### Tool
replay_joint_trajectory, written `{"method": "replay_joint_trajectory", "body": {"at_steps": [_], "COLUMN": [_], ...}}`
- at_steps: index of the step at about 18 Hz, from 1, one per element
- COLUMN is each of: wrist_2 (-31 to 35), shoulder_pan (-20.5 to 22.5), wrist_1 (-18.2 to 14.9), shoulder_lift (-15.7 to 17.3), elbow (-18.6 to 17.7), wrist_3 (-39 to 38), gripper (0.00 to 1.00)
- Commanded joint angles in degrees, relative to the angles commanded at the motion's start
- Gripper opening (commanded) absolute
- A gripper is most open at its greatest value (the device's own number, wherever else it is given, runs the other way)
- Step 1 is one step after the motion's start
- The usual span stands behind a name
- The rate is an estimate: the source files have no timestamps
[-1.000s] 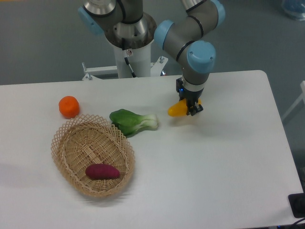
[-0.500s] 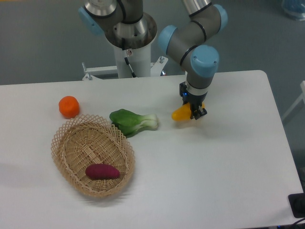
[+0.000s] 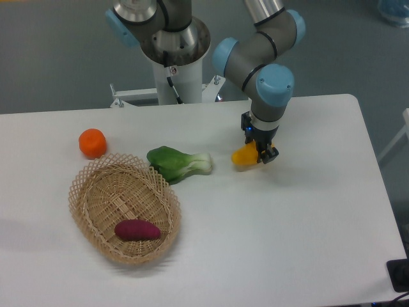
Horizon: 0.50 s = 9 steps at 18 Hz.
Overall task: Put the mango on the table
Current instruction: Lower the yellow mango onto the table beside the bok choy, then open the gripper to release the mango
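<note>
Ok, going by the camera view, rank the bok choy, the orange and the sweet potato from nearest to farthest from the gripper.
1. The bok choy, just left of the gripper, on the table.
2. The sweet potato, lower left, inside the basket.
3. The orange, far left, on the table beside the basket.

The last two are fairly close; the orange looks slightly farther.

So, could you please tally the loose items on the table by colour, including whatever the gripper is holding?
Orange: 1, the round orange fruit
Yellow-orange: 1, the oblong mango, in the two-finger gripper
Green: 1, the leafy bok choy
Purple: 1, the sweet potato, in the basket
Tan: 1, the woven wicker basket
Total: 5
</note>
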Motion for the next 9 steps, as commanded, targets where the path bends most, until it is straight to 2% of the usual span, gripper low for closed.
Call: {"method": "replay_joint_trajectory", "body": {"at_steps": [1, 3, 6, 7, 9], "wrist_2": [0.00, 0.17, -0.17, 0.00, -0.18], "shoulder_pan": [-0.09, -0.35, -0.62, -1.66, -1.93], "wrist_1": [-0.09, -1.84, -10.44, -13.51, -13.98], "shoulder_lift": [0.00, -0.17, -2.01, -4.11, -5.27], "elbow": [1.06, 5.44, 12.47, 17.72, 20.22], "wrist_3": [-0.35, -3.50, -7.03, -7.21, -8.60], "gripper": [1.00, 1.00, 1.00, 1.00, 1.00]}}
